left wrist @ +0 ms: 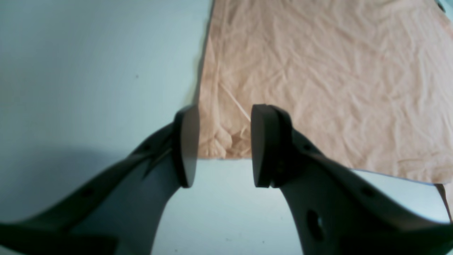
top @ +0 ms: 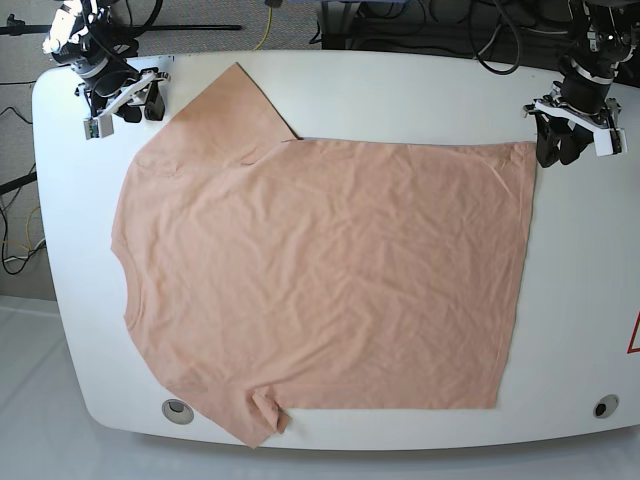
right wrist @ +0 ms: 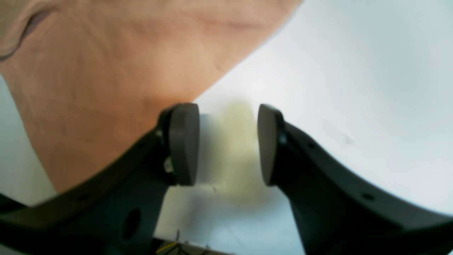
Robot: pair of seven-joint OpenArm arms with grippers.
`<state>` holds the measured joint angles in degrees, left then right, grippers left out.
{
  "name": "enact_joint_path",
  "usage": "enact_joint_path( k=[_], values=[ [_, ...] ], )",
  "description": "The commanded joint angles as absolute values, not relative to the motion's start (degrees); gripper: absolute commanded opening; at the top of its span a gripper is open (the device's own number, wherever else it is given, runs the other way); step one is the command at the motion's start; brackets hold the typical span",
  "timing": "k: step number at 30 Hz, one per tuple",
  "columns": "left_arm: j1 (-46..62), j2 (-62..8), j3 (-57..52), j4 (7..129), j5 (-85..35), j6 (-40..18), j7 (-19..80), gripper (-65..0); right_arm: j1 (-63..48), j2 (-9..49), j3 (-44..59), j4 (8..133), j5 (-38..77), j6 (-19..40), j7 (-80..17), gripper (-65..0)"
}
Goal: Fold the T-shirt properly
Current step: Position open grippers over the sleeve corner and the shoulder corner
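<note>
The peach T-shirt lies spread flat on the white table, neck toward the left edge and hem toward the right. My left gripper hovers at the far hem corner. In the left wrist view its jaws stand open, and the shirt corner shows in the gap between them. My right gripper is at the table's far left corner, beside the far sleeve. Its jaws are open over bare table, the left finger overlapping the sleeve edge.
Cables and stands run behind the table's far edge. Two round grommets sit near the front edge. A red mark shows at the right edge. A faint yellowish smudge lies on the tabletop.
</note>
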<state>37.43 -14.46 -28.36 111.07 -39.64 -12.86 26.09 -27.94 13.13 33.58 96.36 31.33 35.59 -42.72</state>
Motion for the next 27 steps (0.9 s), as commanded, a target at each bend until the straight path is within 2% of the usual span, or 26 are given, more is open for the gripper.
enact_joint_path(
  k=[1, 27],
  values=[
    [37.6, -15.1, -29.3, 111.7, -40.7, -13.0, 24.8, -42.1, -27.9, 13.9, 34.0, 97.0, 32.2, 35.7, -42.0, -39.1],
    [37.1, -15.1, -28.3, 110.9, -40.0, -13.4, 26.6, -42.2, -29.1, 13.1, 29.8, 99.6, 31.1, 37.3, -43.0, -38.9]
  ],
)
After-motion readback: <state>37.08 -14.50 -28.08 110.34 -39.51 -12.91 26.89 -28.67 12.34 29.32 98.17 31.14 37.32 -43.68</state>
